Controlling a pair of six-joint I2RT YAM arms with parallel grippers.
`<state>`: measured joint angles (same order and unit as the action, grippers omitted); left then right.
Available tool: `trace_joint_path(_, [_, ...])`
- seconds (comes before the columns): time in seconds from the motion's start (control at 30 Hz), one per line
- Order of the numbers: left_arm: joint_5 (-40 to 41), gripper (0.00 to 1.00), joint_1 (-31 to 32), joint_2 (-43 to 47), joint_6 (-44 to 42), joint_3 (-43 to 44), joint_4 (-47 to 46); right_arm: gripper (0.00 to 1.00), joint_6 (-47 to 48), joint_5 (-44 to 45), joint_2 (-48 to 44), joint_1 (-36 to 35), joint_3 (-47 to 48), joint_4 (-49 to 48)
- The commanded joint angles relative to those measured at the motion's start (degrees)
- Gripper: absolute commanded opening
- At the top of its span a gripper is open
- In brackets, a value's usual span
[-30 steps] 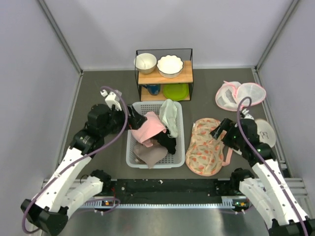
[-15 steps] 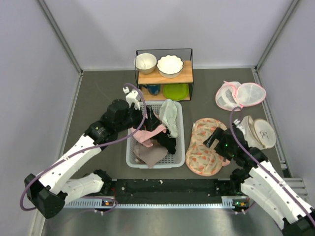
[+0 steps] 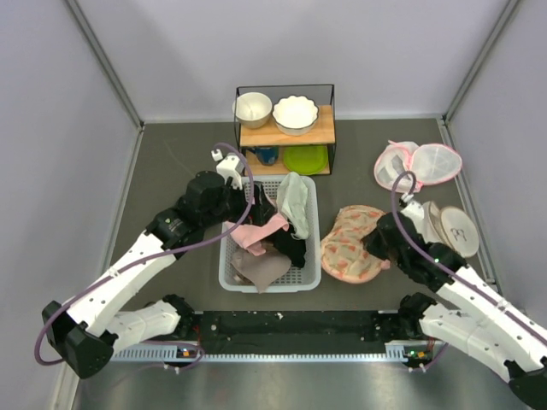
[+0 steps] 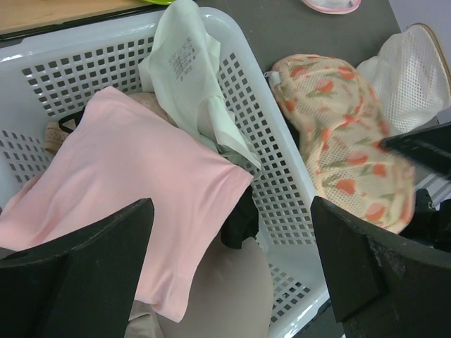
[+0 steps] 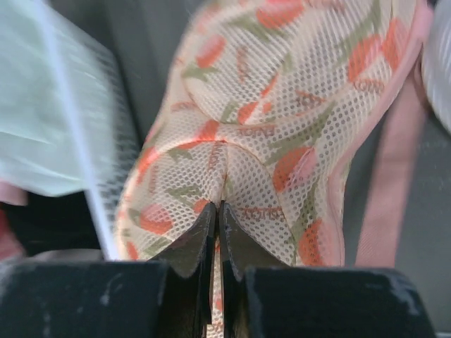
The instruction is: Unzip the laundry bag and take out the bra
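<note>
The floral laundry bag (image 3: 349, 249) lies bunched on the table, right of the white basket (image 3: 313, 275). My right gripper (image 3: 377, 243) is shut on a pinched fold of the bag's mesh (image 5: 282, 105), with both jaws pressed together at the fold (image 5: 218, 208). My left gripper (image 3: 256, 212) hangs open over the basket, nothing between its fingers (image 4: 229, 215). A black garment, the bra (image 4: 242, 217), lies in the basket, mostly under a pink cloth (image 4: 134, 190). From above the bra (image 3: 292, 248) shows near the basket's right side. The bag (image 4: 345, 151) also appears beyond the basket wall.
A pale green-white cloth (image 3: 295, 198) drapes over the basket's far right rim. A wire shelf (image 3: 286, 128) with two white bowls stands behind. White mesh domes (image 3: 419, 162) and beige round pads (image 3: 453, 229) lie at the right.
My right gripper has shut on the laundry bag's fabric, and the bag has bunched up and shifted left. My left arm was already over the basket a second ago and has since shifted slightly, still moving slowly.
</note>
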<state>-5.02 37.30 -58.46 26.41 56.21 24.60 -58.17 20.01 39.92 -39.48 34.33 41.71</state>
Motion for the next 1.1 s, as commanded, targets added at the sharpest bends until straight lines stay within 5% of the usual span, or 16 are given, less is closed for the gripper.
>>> trace_joint_path(0.0, [2.29, 0.99, 0.23, 1.50, -1.54, 2.42, 0.45, 0.00, 5.00, 7.23, -0.55, -0.59, 11.71, 0.11])
trace_joint_path(0.13, [2.38, 0.99, 0.23, 1.50, -1.89, 2.24, 0.45, 0.00, -0.07, 5.22, -0.45, -0.59, 15.60, 0.74])
trace_joint_path(0.5, [-0.16, 0.99, 0.23, 0.89, -2.33, 1.71, 0.27, 0.00, -10.21, 12.95, -14.34, -0.59, 3.91, 0.39])
trace_joint_path(0.53, [-0.69, 0.99, 0.23, 0.54, -2.33, 1.80, 0.19, 0.06, -7.42, 13.04, -13.74, -0.59, 3.73, 0.39])
trace_joint_path(0.6, [-1.31, 0.99, 0.23, 0.27, -2.25, 2.33, 0.10, 0.36, -3.02, 11.29, -11.46, -0.59, 4.95, 0.21])
trace_joint_path(0.63, [-1.66, 0.99, 0.23, 0.01, -2.16, 2.50, 0.01, 0.62, 1.70, 10.32, -8.40, -0.51, 5.66, 0.21])
trace_joint_path(0.67, [-1.84, 0.99, 0.23, -0.16, -2.24, 2.59, -0.25, 0.69, 3.14, 7.96, -6.28, -0.51, 6.97, 0.73])
trace_joint_path(0.87, [-2.10, 0.99, 0.23, -0.61, -1.72, 2.50, -0.34, 0.80, 12.02, -4.25, 7.24, -0.77, 7.60, 2.58])
trace_joint_path(1.07, [-1.66, 0.99, 0.23, -0.69, -1.54, 2.51, -0.08, 0.82, 11.68, -0.69, 15.00, -0.77, 6.54, 4.17])
